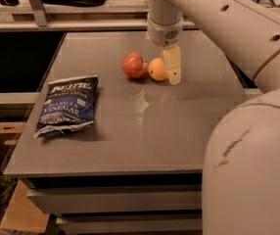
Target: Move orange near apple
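Observation:
The orange [156, 69] sits on the grey table [145, 131] near the far edge. The red apple [134, 65] is just to its left, and the two are touching or nearly so. My gripper [168, 72] comes straight down from the white arm and hangs above the table right beside the orange, on its right side. Part of the orange is hidden behind the gripper.
A dark blue chip bag [66, 106] lies flat at the table's left. My white arm [238, 28] spans the upper right, and the robot's body [252, 170] fills the lower right. Shelves with clutter stand behind the table.

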Controlling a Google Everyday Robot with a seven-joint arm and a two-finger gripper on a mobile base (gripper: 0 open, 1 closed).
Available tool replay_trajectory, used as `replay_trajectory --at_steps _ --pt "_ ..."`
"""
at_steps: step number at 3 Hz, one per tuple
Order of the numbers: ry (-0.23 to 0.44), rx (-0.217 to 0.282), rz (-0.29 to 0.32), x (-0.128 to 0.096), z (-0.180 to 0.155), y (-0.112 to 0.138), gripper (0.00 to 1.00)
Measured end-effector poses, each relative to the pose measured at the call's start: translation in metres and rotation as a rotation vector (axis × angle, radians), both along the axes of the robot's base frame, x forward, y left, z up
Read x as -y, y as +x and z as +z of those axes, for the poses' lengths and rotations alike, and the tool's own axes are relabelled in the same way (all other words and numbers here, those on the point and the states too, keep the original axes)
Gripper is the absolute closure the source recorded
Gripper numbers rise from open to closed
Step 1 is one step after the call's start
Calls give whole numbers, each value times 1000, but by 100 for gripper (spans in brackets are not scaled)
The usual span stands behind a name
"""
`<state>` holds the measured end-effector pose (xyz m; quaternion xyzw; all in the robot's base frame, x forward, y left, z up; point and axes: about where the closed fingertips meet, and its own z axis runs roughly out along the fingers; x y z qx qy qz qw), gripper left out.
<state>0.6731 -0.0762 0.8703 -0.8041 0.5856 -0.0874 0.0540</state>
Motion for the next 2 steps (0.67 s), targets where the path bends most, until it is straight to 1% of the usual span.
replay_trajectory --at_steps 1,2 --pt "16 -28 10 6 2 5 0" --pt "33 -47 22 8 2 8 0"
